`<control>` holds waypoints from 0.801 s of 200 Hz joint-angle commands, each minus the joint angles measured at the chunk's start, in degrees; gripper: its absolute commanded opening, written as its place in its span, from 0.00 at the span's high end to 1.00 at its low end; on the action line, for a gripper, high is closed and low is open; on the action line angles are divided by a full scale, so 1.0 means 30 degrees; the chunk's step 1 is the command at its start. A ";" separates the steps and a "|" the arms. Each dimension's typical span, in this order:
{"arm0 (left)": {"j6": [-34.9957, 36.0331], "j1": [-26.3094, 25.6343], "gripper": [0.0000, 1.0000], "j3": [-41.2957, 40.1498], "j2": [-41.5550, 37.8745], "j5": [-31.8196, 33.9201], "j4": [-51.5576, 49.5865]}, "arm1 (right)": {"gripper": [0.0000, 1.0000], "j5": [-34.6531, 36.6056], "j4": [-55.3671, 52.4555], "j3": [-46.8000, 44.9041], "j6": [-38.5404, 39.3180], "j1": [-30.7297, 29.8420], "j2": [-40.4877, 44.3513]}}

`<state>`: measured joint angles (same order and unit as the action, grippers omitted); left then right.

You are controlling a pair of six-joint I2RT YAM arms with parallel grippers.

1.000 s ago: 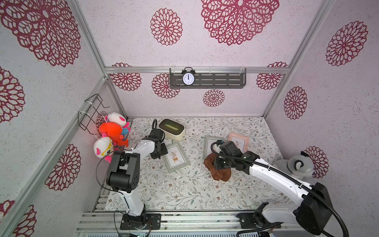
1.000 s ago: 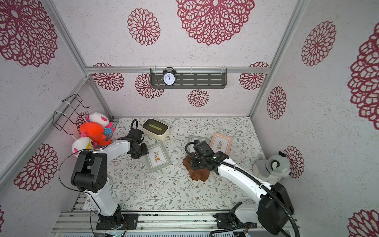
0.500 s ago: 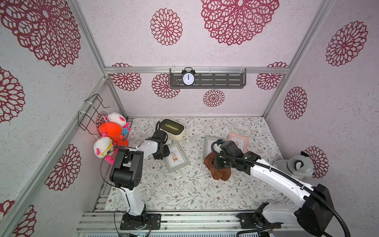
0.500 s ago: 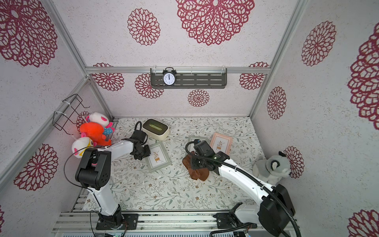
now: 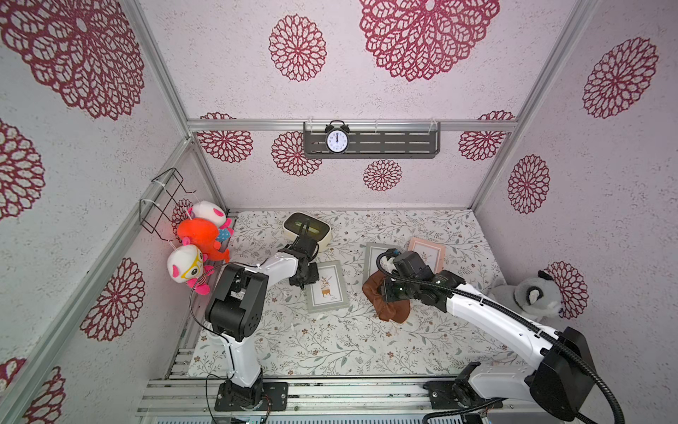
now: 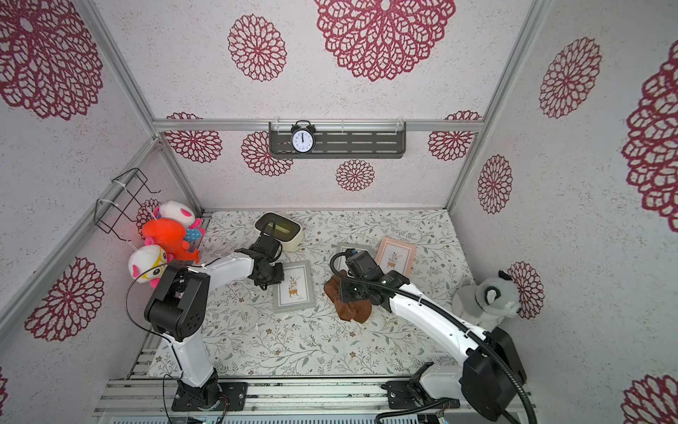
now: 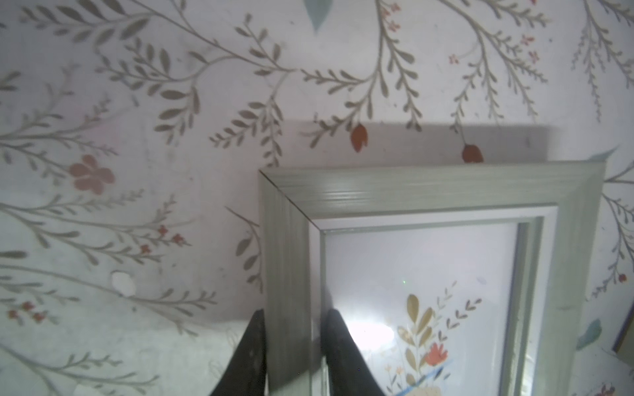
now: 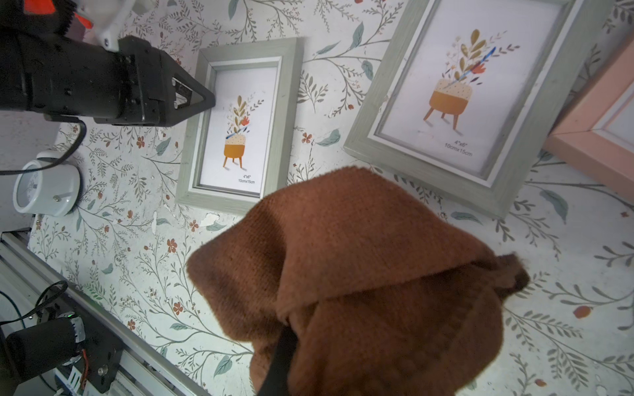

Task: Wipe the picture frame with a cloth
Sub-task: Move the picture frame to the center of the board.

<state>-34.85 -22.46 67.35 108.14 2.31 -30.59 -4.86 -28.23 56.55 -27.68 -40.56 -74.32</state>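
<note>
In a top view the left gripper [image 5: 307,281] sits at the edge of the frame [image 5: 327,288], and the right gripper [image 5: 389,290] carries the cloth [image 5: 394,312] nearby, apart from the frame.

Left wrist: narrowed jaws pinch the frame's [image 7: 411,195] side rail.

Right wrist: jaws are clamped on the bunched rust-brown cloth [image 8: 360,274].

The frame looks steadied and wiping has not begun. Next the cloth must cross onto the glass.

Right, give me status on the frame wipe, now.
Left claw clamped on grey frame, side rail. Right claw shut on cloth, not yet on that frame. Second grey frame lies beside cloth.
</note>
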 commanded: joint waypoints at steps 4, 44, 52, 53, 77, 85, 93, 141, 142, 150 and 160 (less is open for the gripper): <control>-0.0139 -0.1185 0.75 -0.0128 0.0765 -0.0369 -0.1218 | 1.00 -0.0308 0.0323 0.0221 -0.0255 -0.0044 -0.0233; -0.0355 -0.2506 0.76 -0.0459 0.0782 -0.0336 -0.1617 | 1.00 -0.0207 0.0089 0.0283 -0.0389 -0.0333 -0.0868; -0.0410 -0.2691 0.77 -0.0585 0.0697 -0.0337 -0.1675 | 1.00 -0.0066 0.0039 0.0279 -0.0417 -0.0492 -0.1018; -0.0417 -0.2715 0.77 -0.0605 0.0680 -0.0348 -0.1687 | 1.00 -0.0043 0.0036 0.0279 -0.0429 -0.0518 -0.1027; -0.0653 -0.3188 0.77 -0.1042 0.0422 -0.0388 -0.1644 | 1.00 0.0142 0.0110 0.0141 -0.0550 -0.1021 -0.1566; -0.0747 -0.3308 0.78 -0.1189 0.0372 -0.0407 -0.1532 | 1.00 0.0167 0.0221 0.0141 -0.0558 -0.1195 -0.1797; -0.0798 -0.3392 0.78 -0.1289 0.0370 -0.0461 -0.1446 | 1.00 0.0207 0.0312 0.0133 -0.0630 -0.1370 -0.2055; -0.0877 -0.4080 0.81 -0.1800 0.0267 -0.0809 -0.1503 | 1.00 0.0687 0.0853 0.0225 -0.1075 -0.2457 -0.3810; -0.0870 -0.4098 0.81 -0.1798 0.0275 -0.0804 -0.1498 | 1.00 0.0685 0.0869 0.0223 -0.1095 -0.2467 -0.3859; -0.0815 -0.4251 0.82 -0.1860 0.0339 -0.0836 -0.1658 | 1.00 0.0687 0.0992 0.0191 -0.1216 -0.2611 -0.4169; -0.0752 -0.4436 0.82 -0.2019 0.0370 -0.0850 -0.1805 | 1.00 0.0707 0.1028 0.0221 -0.1352 -0.2793 -0.4498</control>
<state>-36.67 -32.69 64.79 106.72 3.75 -29.65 -4.29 -26.63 56.55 -29.67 -47.62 -86.37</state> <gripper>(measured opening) 0.279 0.096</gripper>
